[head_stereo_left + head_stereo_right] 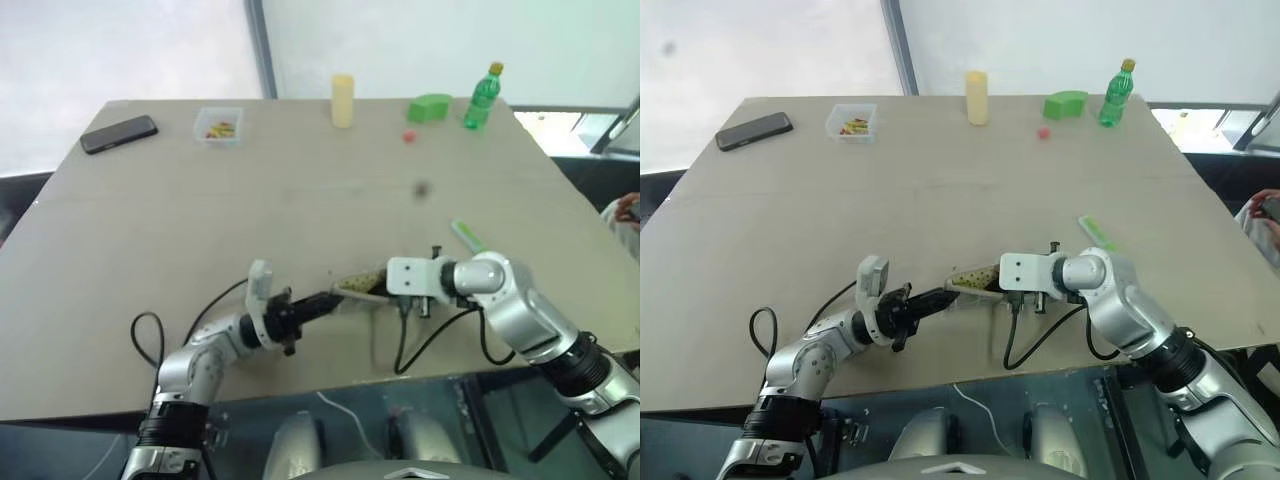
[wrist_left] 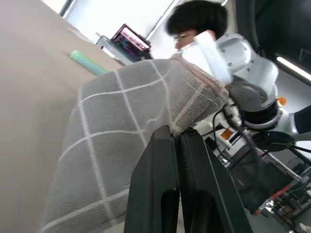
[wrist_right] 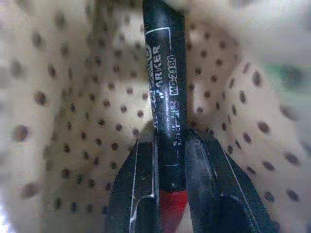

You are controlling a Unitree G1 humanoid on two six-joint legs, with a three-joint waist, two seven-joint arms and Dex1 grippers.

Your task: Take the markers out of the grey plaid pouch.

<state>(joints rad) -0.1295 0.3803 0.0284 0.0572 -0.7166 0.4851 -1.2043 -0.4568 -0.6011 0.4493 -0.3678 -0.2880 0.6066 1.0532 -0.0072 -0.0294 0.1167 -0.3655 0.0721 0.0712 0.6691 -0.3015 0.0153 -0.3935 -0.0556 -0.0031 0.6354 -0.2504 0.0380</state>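
At the table's near edge (image 1: 80, 380), the left gripper (image 2: 179, 141) is clamped on the grey plaid pouch (image 2: 121, 145). The right gripper (image 3: 171, 145), inside the pouch's dotted lining, pinches a black marker (image 3: 165, 87). Beyond lies a lime-green marker (image 1: 467, 237).

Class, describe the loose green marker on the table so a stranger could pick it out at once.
Start at the table's near edge, where the right gripper reaches into the grey plaid pouch. Just beyond that arm lies the green marker, alone and flat. Unlike the far green bottle, it is a thin stick.
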